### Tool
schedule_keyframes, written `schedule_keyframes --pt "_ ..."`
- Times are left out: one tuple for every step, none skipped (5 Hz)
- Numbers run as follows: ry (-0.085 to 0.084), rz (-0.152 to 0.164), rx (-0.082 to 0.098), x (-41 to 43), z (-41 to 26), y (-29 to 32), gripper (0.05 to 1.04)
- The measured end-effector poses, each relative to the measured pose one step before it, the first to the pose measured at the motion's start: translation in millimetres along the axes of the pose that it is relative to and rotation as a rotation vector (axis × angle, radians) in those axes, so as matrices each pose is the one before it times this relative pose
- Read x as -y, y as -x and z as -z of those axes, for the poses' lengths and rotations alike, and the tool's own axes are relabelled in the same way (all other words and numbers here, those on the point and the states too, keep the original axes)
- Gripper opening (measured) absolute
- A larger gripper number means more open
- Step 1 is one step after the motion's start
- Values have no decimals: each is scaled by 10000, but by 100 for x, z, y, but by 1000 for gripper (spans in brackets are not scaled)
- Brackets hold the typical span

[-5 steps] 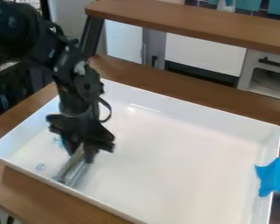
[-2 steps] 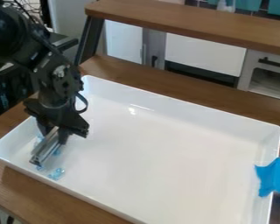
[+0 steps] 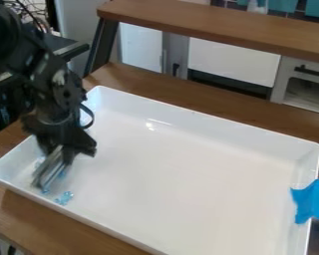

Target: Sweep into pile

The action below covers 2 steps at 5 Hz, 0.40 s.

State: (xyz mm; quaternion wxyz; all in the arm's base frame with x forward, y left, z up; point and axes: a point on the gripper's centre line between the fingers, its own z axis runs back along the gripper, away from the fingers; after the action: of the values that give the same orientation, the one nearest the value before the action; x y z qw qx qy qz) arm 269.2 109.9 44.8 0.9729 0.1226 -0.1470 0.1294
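The black gripper (image 3: 59,151) hangs over the left end of the white tray (image 3: 189,174), shut on a grey flat sweeping tool (image 3: 50,170) whose lower edge is down near the tray floor. Small clear-blue pieces (image 3: 64,198) lie on the tray floor just right of the tool's lower end. A few more bluish bits (image 3: 45,191) show at the tool's lower edge and close along its right side. What lies behind the tool and the gripper is hidden.
The tray's raised walls surround the work area, on a brown wooden table (image 3: 22,214). Blue tape (image 3: 311,201) covers part of the right wall. A raised wooden shelf (image 3: 215,25) runs across behind the tray, on a dark support at its left end.
The gripper and tool have moved left across the tray, mostly in the first half second, then slightly further. Blue pieces formerly hidden behind the tool now show to its right.
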Motion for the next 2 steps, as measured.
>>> schedule_keyframes --pt "1507 -354 -192 2033 -4440 -863 368" --pt "890 -59 -8 2299 -2955 -640 368"
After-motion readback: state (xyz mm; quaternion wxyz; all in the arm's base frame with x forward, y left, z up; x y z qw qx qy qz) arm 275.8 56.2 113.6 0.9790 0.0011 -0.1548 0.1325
